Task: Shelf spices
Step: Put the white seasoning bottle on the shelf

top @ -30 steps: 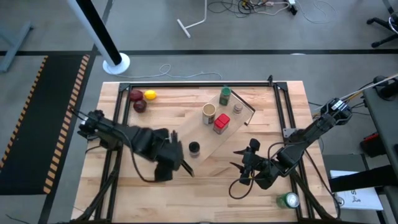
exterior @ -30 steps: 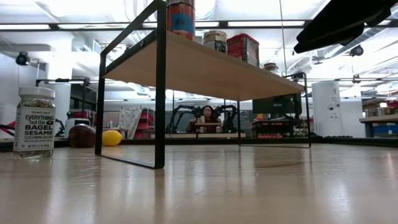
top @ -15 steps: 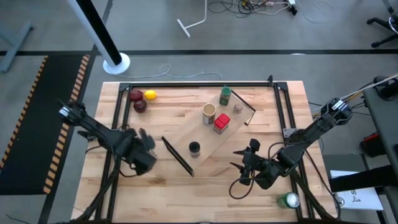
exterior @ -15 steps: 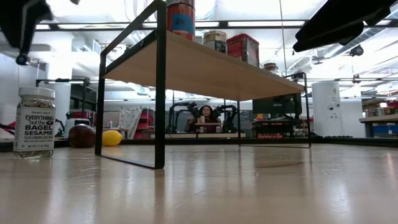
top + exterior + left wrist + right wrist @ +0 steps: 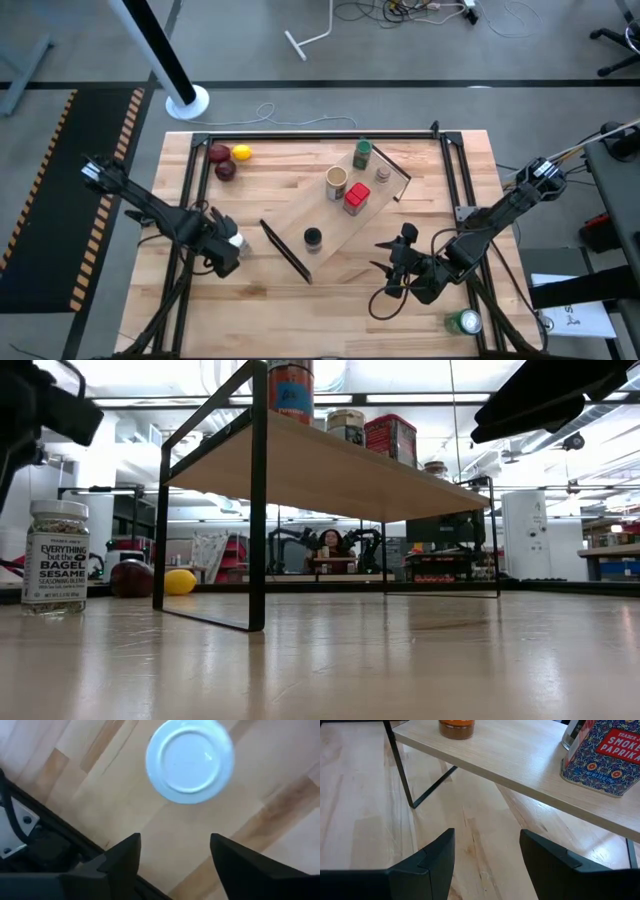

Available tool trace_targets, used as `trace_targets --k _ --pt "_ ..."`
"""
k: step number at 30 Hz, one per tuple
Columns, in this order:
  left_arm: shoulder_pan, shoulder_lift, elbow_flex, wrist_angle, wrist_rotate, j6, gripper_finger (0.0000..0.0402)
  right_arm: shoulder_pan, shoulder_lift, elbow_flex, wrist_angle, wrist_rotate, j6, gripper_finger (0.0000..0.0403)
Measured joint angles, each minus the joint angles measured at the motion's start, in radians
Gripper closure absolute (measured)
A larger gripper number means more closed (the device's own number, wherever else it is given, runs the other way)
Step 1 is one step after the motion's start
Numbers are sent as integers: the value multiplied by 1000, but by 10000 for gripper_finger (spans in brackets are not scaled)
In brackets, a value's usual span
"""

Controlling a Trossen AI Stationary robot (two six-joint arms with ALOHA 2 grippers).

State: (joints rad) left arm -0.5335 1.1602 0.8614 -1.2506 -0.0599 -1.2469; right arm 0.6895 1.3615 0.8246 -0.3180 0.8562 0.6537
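The shelf [image 5: 335, 225] stands on black legs at the table's middle. On it are the green-lidded [image 5: 362, 154], tan [image 5: 336, 182], tiny grey-lidded [image 5: 382, 174], red boxy [image 5: 356, 198] and black-lidded [image 5: 313, 238] jars. The white-lidded jar [image 5: 236, 241] stands on its base on the table, left of the shelf, also in the low view [image 5: 55, 555]. My left gripper [image 5: 224, 252] hovers open just above and beside it; its wrist view looks down on the white lid [image 5: 190, 760]. My right gripper [image 5: 392, 270] waits open near the shelf's right end.
Two red fruits [image 5: 222, 161] and a yellow one [image 5: 241, 153] lie at the far left of the table. A green can [image 5: 463, 322] stands at the near right corner. A black frame [image 5: 300, 137] runs round the tabletop. Bare wood lies along the near edge.
My left gripper has swung from beside the shelf's left rail toward the table's left edge and now sits over the white-lidded jar. The jar has stayed where it was.
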Motion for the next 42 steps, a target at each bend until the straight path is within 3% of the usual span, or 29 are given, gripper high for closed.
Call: trace_targets --k 9,15,26,42 --pt "1 7 -51 205 -37 35 109 0 0 0 2 0 0 203" --pt "23 43 -52 192 -80 60 80 0 0 0 3 0 0 203" --pt "53 81 -54 117 -58 90 83 0 0 0 4 0 -2 203" --pt "99 81 -54 177 -238 229 74 0 0 0 5 0 -2 203"
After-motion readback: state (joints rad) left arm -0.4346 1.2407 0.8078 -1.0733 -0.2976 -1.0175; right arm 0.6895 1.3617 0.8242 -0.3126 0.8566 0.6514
